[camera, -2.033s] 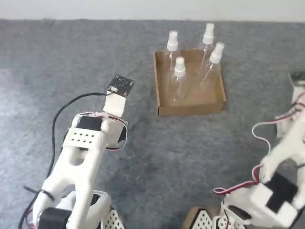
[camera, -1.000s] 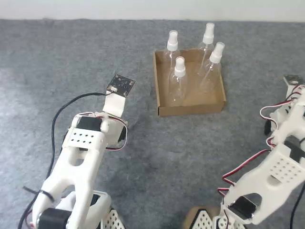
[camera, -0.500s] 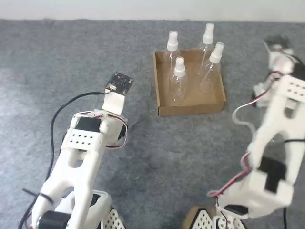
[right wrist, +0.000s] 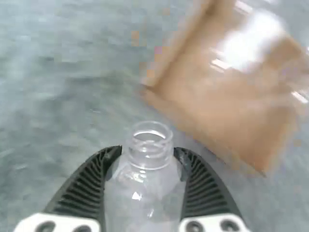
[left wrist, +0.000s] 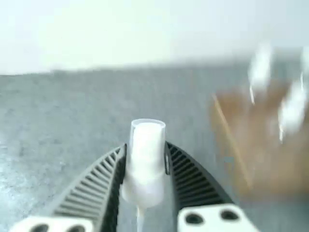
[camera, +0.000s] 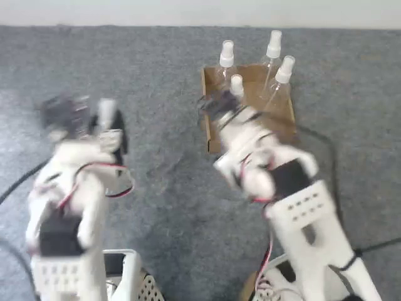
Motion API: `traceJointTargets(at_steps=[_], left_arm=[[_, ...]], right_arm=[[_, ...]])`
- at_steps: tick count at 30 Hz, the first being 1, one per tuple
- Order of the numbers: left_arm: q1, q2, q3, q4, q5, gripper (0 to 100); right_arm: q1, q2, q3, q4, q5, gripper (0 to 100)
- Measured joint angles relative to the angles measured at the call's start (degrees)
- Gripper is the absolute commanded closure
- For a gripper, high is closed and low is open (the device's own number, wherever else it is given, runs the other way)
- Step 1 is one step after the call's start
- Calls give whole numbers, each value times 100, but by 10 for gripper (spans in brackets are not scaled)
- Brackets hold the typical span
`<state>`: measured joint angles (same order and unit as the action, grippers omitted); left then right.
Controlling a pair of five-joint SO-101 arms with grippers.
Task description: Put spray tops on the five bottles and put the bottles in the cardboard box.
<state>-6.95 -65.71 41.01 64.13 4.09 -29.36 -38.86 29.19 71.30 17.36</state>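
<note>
Capping of the fifth bottle. Left gripper (left wrist: 145, 153) is clenched on a spray top (left wrist: 147, 145), well apart from the cardboard box (camera: 250, 73); right gripper (right wrist: 150, 155) grasps the uncapped bottle (right wrist: 145, 193) just beside the box's near wall; four capped bottles (camera: 279, 88) stand inside the box. Next move, as judged: the top needs aligning over the open neck.

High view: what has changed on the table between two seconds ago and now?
The right gripper swung from the far right to the middle, just in front of the cardboard box, and is shut on an uncapped bottle. The left gripper shifted leftward and is shut on a spray top. The cardboard box and the four capped bottles in it stayed put.
</note>
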Motion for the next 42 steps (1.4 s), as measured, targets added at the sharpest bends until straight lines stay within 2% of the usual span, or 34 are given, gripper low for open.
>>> traceJointTargets(at_steps=[5,8,13,19,25,34,42], left_arm=[[-879,-1187,9,-255,1222,988],[-1037,-1881,334,-281,1495,988],[-598,-2637,1204,-747,1565,988],[-211,-3042,1688,-1310,2031,988],[-35,-3068,1688,-1371,2207,988],[70,-3095,1688,-1477,2233,988],[949,-3103,2374,-1846,2242,988]], right_arm=[[-1231,-149,1327,-1319,0,993],[-1556,-158,2084,-2277,35,993],[-1978,-176,2919,-3402,185,993],[-2092,-176,3103,-3640,176,993],[-2092,-185,3270,-3895,193,993],[-2092,-185,4651,-6567,202,993],[-2444,-185,4695,-6971,211,993]])
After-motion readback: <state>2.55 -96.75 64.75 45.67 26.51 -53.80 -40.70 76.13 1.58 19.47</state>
